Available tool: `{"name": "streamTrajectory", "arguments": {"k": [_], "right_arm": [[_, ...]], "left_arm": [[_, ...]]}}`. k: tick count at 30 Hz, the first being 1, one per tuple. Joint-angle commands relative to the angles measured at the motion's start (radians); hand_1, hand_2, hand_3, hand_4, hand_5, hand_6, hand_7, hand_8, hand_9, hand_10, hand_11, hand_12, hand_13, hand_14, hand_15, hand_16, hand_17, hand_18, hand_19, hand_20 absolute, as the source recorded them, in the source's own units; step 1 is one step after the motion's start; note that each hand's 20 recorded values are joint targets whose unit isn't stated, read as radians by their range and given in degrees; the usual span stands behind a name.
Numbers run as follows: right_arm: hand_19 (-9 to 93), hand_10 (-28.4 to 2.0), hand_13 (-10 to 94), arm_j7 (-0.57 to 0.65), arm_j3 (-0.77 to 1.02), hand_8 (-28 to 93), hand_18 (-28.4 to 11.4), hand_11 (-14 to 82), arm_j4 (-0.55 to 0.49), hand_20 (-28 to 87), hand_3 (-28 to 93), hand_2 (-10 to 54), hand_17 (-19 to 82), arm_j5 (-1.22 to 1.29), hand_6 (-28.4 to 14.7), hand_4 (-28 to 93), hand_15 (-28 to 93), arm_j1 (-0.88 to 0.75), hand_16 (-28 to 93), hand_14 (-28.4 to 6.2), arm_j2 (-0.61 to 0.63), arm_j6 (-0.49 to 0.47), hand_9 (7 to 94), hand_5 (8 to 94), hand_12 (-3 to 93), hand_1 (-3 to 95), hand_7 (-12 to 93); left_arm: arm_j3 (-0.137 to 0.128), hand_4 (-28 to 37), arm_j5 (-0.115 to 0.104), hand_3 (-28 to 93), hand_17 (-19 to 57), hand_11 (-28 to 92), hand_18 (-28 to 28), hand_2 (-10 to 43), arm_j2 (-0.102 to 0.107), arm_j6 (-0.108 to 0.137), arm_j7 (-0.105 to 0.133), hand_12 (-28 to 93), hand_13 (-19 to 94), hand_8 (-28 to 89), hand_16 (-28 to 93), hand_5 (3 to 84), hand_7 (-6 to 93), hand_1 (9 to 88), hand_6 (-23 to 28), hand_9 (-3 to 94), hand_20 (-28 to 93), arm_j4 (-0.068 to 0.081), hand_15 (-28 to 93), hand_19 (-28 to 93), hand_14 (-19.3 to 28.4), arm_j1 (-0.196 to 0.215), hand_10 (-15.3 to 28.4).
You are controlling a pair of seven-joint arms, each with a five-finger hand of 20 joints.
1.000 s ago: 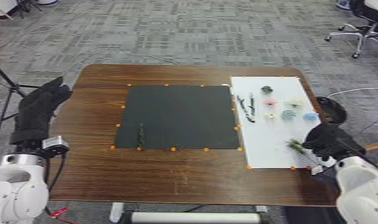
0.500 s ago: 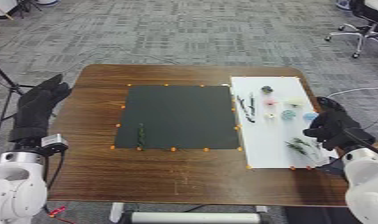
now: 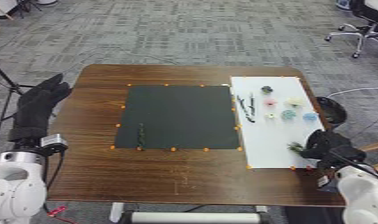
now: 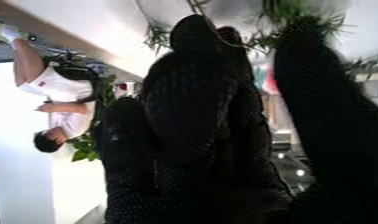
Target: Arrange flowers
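Right robot hand [image 3: 328,146] at the desk [image 3: 168,177], fingers curled, narrowly parted — greenery [image 3: 296,147] by the tips, possibly touching — one leafy sprig [image 3: 141,136] on one black mat [image 3: 178,115], left robot hand [image 3: 39,102] open, six flower heads [image 3: 288,114] on one white sheet [image 3: 270,135].
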Motion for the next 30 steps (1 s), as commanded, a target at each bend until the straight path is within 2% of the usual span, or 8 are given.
{"name": "streamTrajectory", "arguments": {"k": [1,9,11,12,13,17,24,30], "right_arm": [[93,-9.5,94,0.008,-0.044,23,-12.2,30.2,0.008,41,51,-9.5,63,0.024,-0.9,-13,53,0.030,30,-1.0,0.023,0.093,88.3,73.6,36.7,62.2,23],[93,-9.8,94,0.028,-0.095,21,-11.0,36.2,-0.060,42,54,-9.5,66,0.277,-2.6,-14,57,0.231,26,-0.6,0.060,0.157,89.7,74.0,29.0,63.3,26],[93,-9.8,94,0.029,-0.159,20,-11.0,36.3,-0.076,42,54,-9.5,66,0.358,-2.7,-13,57,0.334,26,-0.5,0.062,0.168,89.9,73.9,28.7,63.1,27],[93,-9.8,94,0.027,-0.192,20,-11.0,36.2,-0.083,42,54,-9.5,66,0.403,-2.9,-13,58,0.390,25,-0.5,0.061,0.159,90.1,73.9,28.4,63.1,27],[93,-9.8,94,0.029,-0.230,20,-11.0,36.1,-0.089,42,55,-9.5,66,0.445,-3.0,-13,58,0.445,25,-0.5,0.051,0.157,90.2,73.9,28.3,63.0,28],[93,-9.9,94,0.032,-0.426,18,-11.0,34.5,-0.074,42,55,-9.5,66,0.593,-3.4,-13,58,0.691,25,-0.3,0.007,0.141,90.7,74.1,28.7,63.3,29],[93,-10.6,94,0.026,-0.717,17,-10.5,27.6,0.021,41,54,-9.5,66,0.654,-3.8,-12,58,0.957,25,-0.2,-0.156,0.123,92.8,74.8,28.9,63.7,30],[93,-11.0,94,0.035,-0.881,16,-10.5,21.4,0.138,40,53,-9.5,67,0.580,-3.8,-12,57,1.044,24,-0.2,-0.269,0.195,93.5,75.0,27.5,64.0,30]], "left_arm": [[-0.014,-27.7,0.003,73,2.3,16,11.8,-4.5,0.000,-0.016,-0.010,12,37,-7,2,41.4,10.3,22.9,1.9,42.1,15,-0.015,14,5,15.7,0.009,12.7],[-0.040,-27.8,-0.005,73,2.2,16,11.7,-4.3,0.010,-0.016,-0.024,12,37,-7,2,41.5,10.1,22.8,2.0,42.1,15,-0.028,14,5,15.8,0.031,12.7],[-0.063,-27.8,0.010,73,2.2,16,11.8,-4.3,0.020,-0.031,-0.037,12,37,-7,2,41.5,10.1,22.7,2.0,42.2,15,-0.026,14,5,15.8,0.048,12.7],[-0.074,-27.9,0.028,73,2.2,16,11.8,-4.2,0.022,-0.037,-0.045,12,37,-7,2,41.5,10.1,22.5,2.0,42.2,15,-0.018,14,5,15.8,0.053,12.8],[-0.079,-28.0,0.038,73,2.2,16,11.8,-4.0,0.030,-0.025,-0.051,12,37,-7,2,41.5,10.0,22.2,2.0,42.2,15,-0.009,14,5,15.8,0.058,12.8],[-0.099,-28.2,0.023,73,2.5,16,11.7,-2.4,0.037,0.031,-0.062,12,37,-7,2,41.9,10.2,20.6,2.0,42.8,15,0.020,15,5,15.9,0.083,12.9],[-0.107,-28.2,0.019,73,2.8,16,11.6,1.9,0.019,0.048,-0.077,12,38,-7,2,43.3,10.8,17.8,1.9,44.1,15,0.044,16,5,16.0,0.095,13.0],[-0.082,-28.3,0.030,73,2.9,17,11.6,3.5,0.021,0.030,-0.079,12,38,-7,1,43.5,11.1,17.2,1.8,44.3,15,0.053,16,6,16.0,0.073,12.9]]}}
